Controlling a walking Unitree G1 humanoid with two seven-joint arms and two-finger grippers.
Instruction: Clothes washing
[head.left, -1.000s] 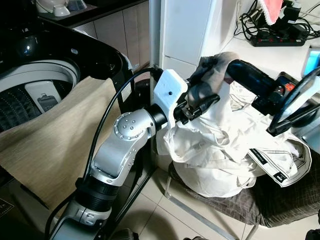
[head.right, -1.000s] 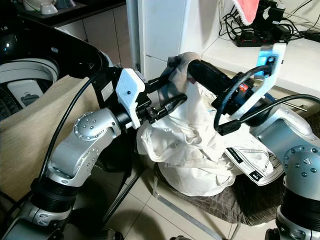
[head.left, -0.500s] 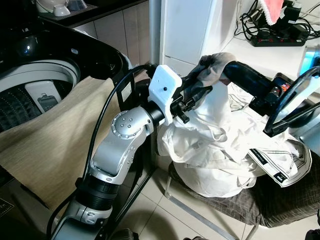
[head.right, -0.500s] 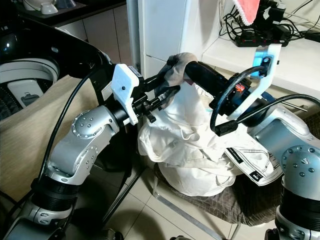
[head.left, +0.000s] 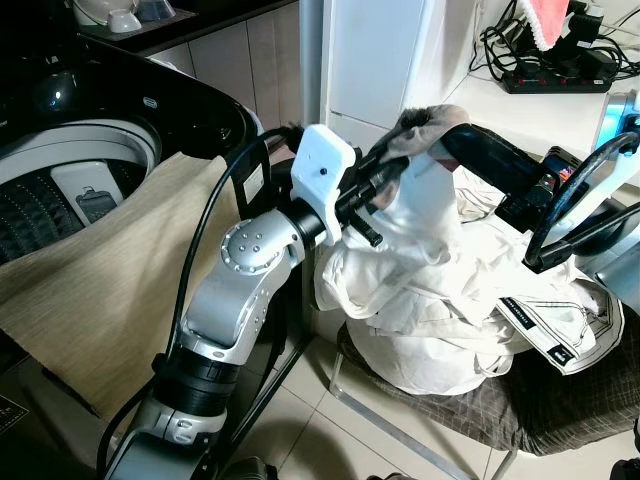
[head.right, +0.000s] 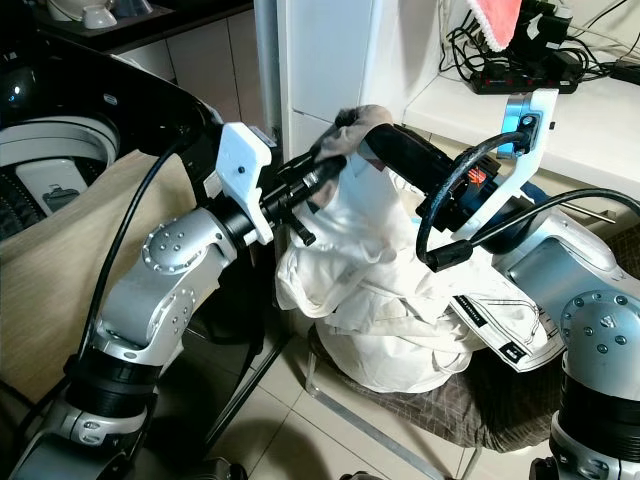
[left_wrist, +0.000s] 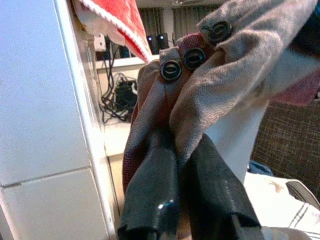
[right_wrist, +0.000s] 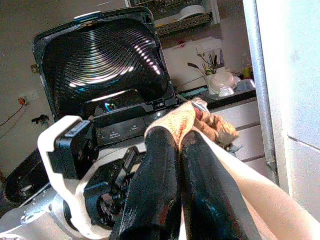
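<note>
Laundry barely begun: left gripper (head.left: 385, 172) and right gripper (head.right: 352, 135), both clamped on a buttoned grey garment (head.left: 425, 125) mid-frame, white clothes pile (head.left: 450, 300) unloaded, washer drum (head.left: 70, 190) upper left

White laundry heap (head.left: 440, 300) rests on a checked-cloth-covered stand (head.left: 560, 410).

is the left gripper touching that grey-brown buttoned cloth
Touching. In the left wrist view the left gripper has its two black fingers pressed together on the buttoned cloth, which wraps over their tips.
</note>
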